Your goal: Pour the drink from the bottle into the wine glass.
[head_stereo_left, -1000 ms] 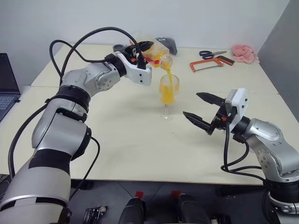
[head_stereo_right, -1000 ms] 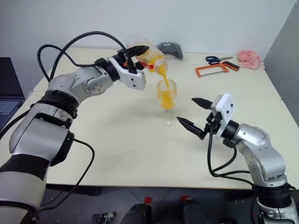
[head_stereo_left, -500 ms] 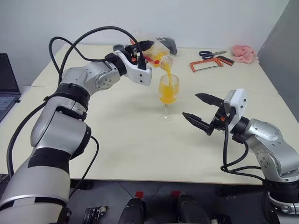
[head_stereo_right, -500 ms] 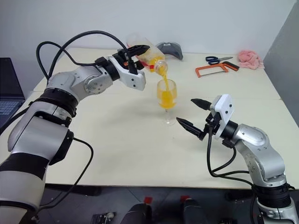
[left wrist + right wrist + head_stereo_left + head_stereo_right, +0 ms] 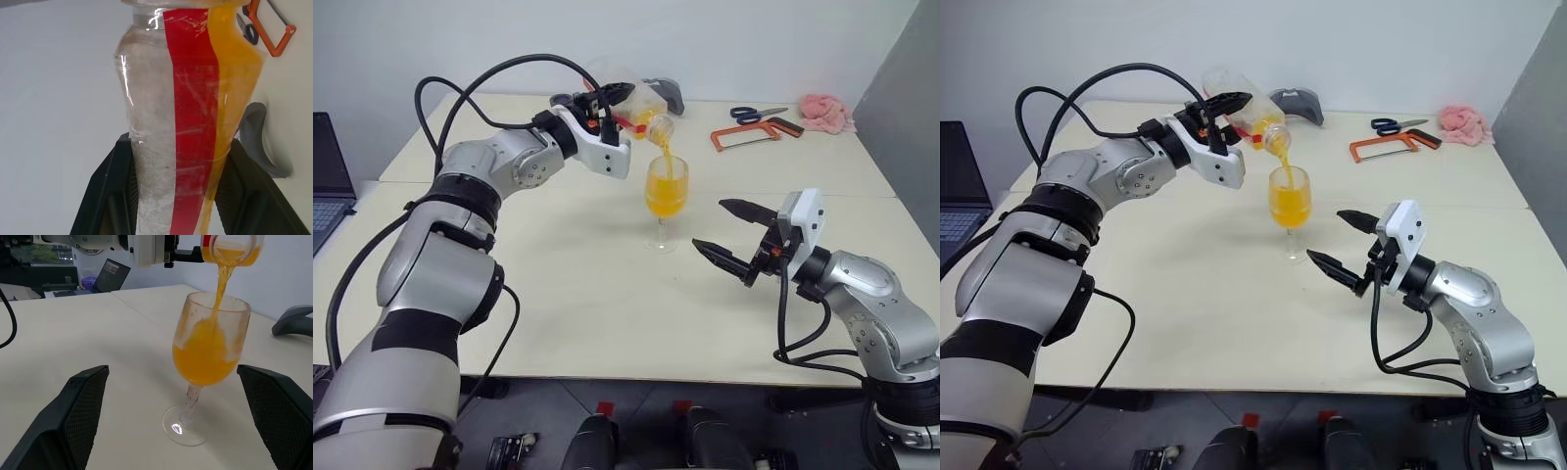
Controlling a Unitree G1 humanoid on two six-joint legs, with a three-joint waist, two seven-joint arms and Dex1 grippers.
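Cream surface (image 5: 558,284), white wall behind. Bottle (image 5: 641,106) tipped mouth-down over the wine glass (image 5: 665,201), clear plastic with a red stripe, a band of orange drink (image 5: 234,83) left along its low side. Thin stream drops into the bowl, over half full. Left gripper (image 5: 610,96) clamped on the bottle. Right gripper (image 5: 724,231) spread wide, holding nothing, just beside the glass. Hacksaw (image 5: 754,132), scissors (image 5: 756,113) and pink cloth (image 5: 826,112) at the far edge.

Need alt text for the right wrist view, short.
A stream of translucent orange drink pours from a tilted clear plastic bottle into a clear stemmed wine glass, about half full, standing on a cream table. The open right gripper frames the glass without touching it.
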